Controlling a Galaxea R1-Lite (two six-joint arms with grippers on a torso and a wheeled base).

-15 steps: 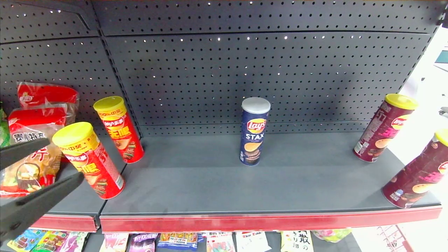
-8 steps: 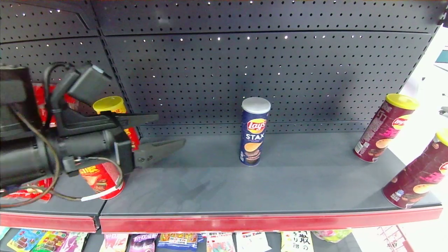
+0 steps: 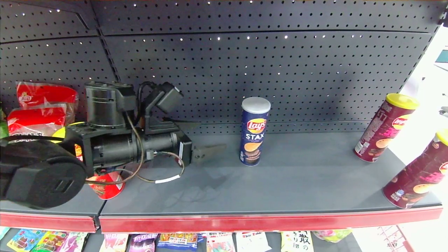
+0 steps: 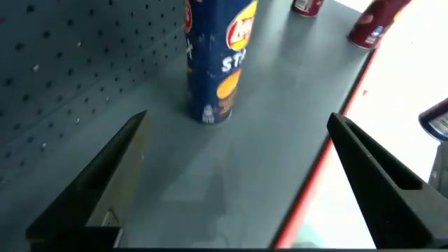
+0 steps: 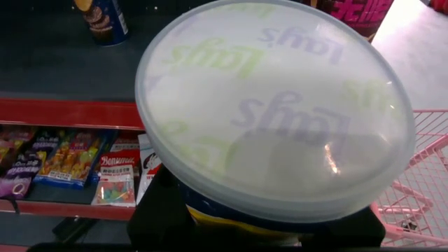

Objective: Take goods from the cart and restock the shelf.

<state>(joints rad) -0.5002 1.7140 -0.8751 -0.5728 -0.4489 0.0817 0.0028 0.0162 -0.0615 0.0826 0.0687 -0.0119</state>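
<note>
A dark blue chip can point(image 3: 254, 134) with a grey lid stands upright mid-shelf, close to the pegboard. My left gripper point(image 3: 211, 135) hovers just left of it, low over the shelf board point(image 3: 280, 182), fingers spread wide. The left wrist view has the blue can point(image 4: 217, 63) ahead of the open left gripper point(image 4: 238, 122), beyond its fingertips. My right gripper point(image 5: 262, 234) is shut on another chip can point(image 5: 276, 105), whose clear lid faces the wrist camera, in front of the shelf's red edge point(image 5: 63, 112).
Two maroon cans point(image 3: 385, 131) point(image 3: 416, 175) lean at the shelf's right end. A red can point(image 3: 105, 185) and snack bags point(image 3: 38, 105) sit behind my left arm. Packets point(image 3: 182, 241) fill the lower shelf. A pink cart point(image 5: 420, 203) is below right.
My left arm has swung right across the shelf, from beside the red cans to just short of the blue can, fingers open throughout. The cans have not moved.
</note>
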